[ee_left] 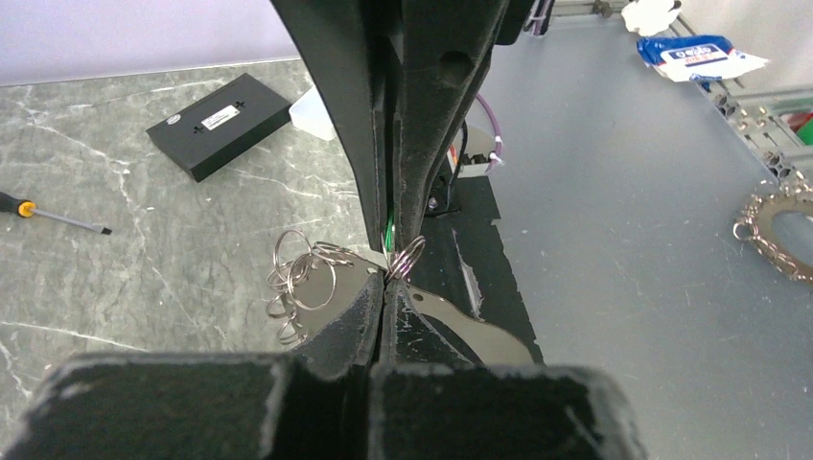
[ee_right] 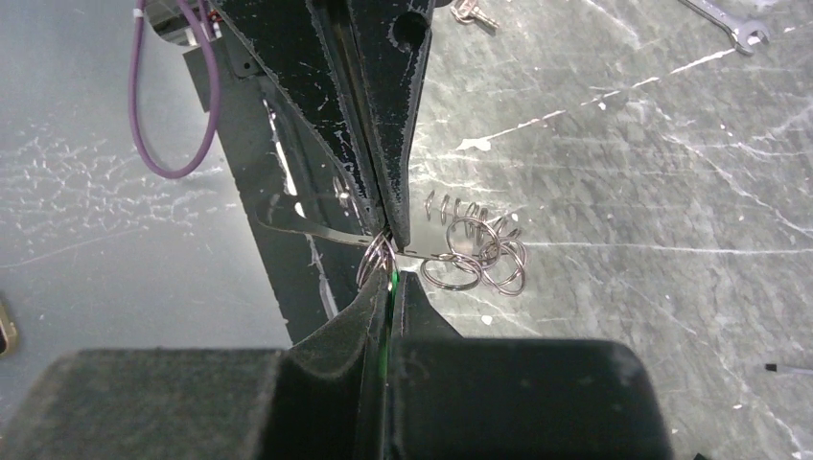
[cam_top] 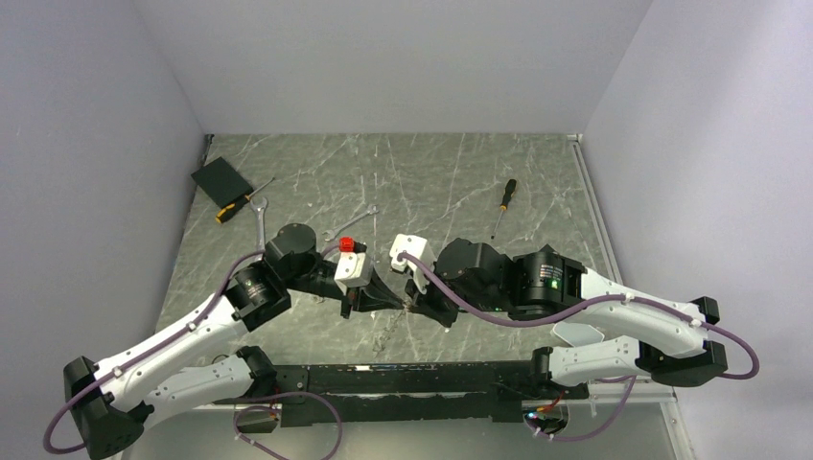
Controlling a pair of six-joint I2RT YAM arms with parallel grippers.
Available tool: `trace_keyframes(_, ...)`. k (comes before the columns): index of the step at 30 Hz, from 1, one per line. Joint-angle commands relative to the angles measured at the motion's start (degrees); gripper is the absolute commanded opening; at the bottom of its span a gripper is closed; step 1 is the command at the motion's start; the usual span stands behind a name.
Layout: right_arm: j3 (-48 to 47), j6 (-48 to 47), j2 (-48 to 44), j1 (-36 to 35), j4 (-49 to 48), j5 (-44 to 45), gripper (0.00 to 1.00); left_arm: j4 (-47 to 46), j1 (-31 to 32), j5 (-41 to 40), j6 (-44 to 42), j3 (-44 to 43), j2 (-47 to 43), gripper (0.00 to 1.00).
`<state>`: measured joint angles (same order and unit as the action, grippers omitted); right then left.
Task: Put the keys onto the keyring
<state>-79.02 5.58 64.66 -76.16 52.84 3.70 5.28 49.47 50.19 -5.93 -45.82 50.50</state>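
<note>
Right claw (ee_right: 390,274) is sitting closest in its own wrist view, fingers pressed together and pinching the green key (ee_right: 392,281). Only a green sliver is showing in the gap. Left claw (ee_right: 386,230) is coming in from the left and meeting it tip to tip, fingers also pressed together. The tips are meeting over the counter (cam_top: 460,182), around mid-width on the near side.

A flat silver strip (ee_left: 470,331) is crossing right at the meeting point, lying against the left claw's tip. I can't tell whether it's actually being gripped there, or whether it's a key blade. One split ring (ee_left: 407,257) is sitting at the same point, touching the strip. A ring bunch (ee_right: 475,257) is sitting just beside the tips on the far side.

Keyring (ee_left: 757,241) is lying flat on the grey plate (ee_left: 623,192) past the counter's near edge, well apart from both claws.

A small silver key (ee_right: 475,12) is lying on the counter left of the tips, partly cut off by the frame.

Black box (cam_top: 220,179) is sitting far left, with the left screwdriver (cam_top: 240,204) just beside it. Left wrench (cam_top: 261,218) and mid wrench (cam_top: 350,222) are lying far of the left arm. Right screwdriver (cam_top: 504,203) is lying far right.
</note>
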Motion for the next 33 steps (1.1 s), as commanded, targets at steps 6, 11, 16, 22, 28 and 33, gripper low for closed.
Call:
trace_keyframes(6, -1.26, 0.21, 0.39, -0.07, -2.26, 0.13, 0.00, 8.85, 1.34, 4.36, -9.82, -8.10, 2.73, 0.00)
trace_keyframes(11, -1.73, 0.55, 1.91, -0.04, -1.36, 1.29, 0.00, 12.03, 3.08, 2.37, -14.50, -8.82, 2.91, 0.00)
trace_keyframes(16, -2.17, 0.49, 3.00, -0.05, -0.77, 0.55, 0.00, 18.42, 5.64, -0.23, -21.72, -11.19, 3.48, 0.00)
trace_keyframes(22, -2.15, 0.39, 3.76, -0.04, -1.49, -0.82, 0.00, 22.37, 7.73, -0.50, -29.31, -12.23, 3.44, 0.00)
trace_keyframes(28, -1.44, 0.83, 4.85, -0.04, -2.20, -1.97, 0.00, 15.54, 8.19, -4.70, -27.57, -6.60, -0.24, 0.52)
trace_keyframes(33, -1.74, 0.59, 4.87, -0.04, -1.83, -1.83, 0.00, 13.27, 8.21, -7.20, -27.41, -2.61, -4.47, 0.71)
